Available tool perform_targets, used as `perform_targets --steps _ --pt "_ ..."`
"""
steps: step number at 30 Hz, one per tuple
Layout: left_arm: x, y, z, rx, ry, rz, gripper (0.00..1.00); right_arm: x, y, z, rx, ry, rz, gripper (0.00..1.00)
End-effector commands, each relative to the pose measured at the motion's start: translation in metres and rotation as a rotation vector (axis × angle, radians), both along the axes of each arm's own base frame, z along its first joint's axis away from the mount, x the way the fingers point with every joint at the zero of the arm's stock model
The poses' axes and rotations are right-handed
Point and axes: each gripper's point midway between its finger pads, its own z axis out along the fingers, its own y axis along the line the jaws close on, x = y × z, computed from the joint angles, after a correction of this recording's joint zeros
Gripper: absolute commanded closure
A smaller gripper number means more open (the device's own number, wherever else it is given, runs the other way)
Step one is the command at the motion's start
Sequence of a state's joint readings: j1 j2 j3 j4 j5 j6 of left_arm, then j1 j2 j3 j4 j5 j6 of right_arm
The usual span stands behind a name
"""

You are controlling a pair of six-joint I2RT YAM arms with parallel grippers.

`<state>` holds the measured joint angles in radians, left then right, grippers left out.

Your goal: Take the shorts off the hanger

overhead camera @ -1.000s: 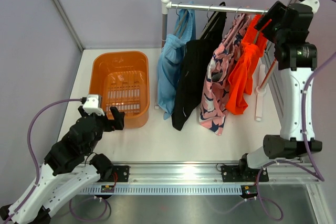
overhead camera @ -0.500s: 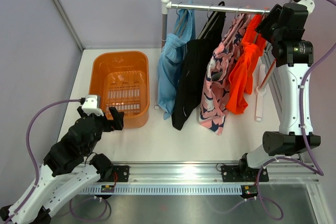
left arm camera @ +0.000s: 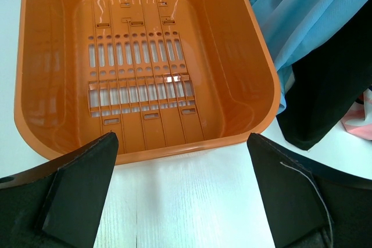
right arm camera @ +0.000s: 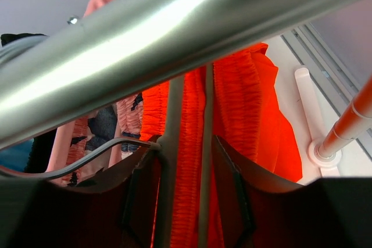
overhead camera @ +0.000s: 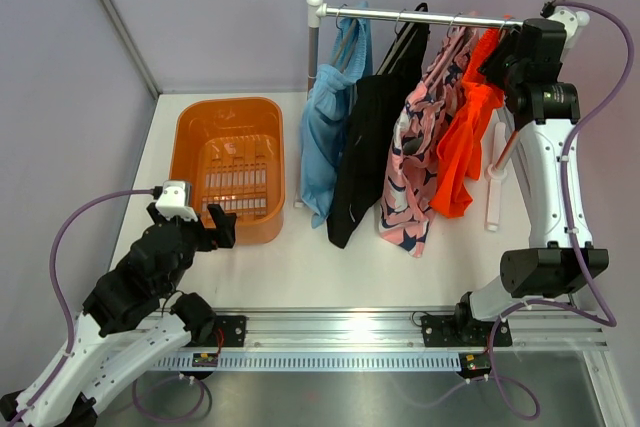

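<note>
Shorts hang in a row on the rail, with the orange shorts at the right end, which is likely why the right gripper is up there. Its fingers stand partly apart around the hanger stem, not visibly clamped. The left gripper sits wide open and empty, just before the basket, probably the drop spot.

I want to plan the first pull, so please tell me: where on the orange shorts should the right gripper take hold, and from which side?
Grip the gathered top of the orange shorts, just under the rail, coming from the robot's right. They hang last in the row, so that side is free; the pink patterned shorts crowd the left.
</note>
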<state>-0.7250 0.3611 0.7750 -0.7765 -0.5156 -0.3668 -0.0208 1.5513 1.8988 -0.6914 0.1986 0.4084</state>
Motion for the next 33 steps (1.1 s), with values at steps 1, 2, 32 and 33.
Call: perform_targets --steps 1,2,32,33 --pt "0.003 0.0 0.008 -0.024 -0.027 0.014 0.01 -0.007 -0.007 0.036 -0.039 -0.111 -0.021 0.55" --pt "0.003 0.0 0.008 -0.024 -0.027 0.014 0.01 -0.008 -0.009 0.039 -0.044 -0.118 -0.028 0.55" --pt "0.004 -0.005 0.005 -0.013 -0.013 -0.004 0.01 -0.074 0.004 0.108 -0.071 -0.232 0.049 1.0" --pt "0.004 -0.005 0.005 -0.011 -0.014 -0.008 0.01 -0.077 0.006 0.108 -0.07 -0.232 0.063 1.0"
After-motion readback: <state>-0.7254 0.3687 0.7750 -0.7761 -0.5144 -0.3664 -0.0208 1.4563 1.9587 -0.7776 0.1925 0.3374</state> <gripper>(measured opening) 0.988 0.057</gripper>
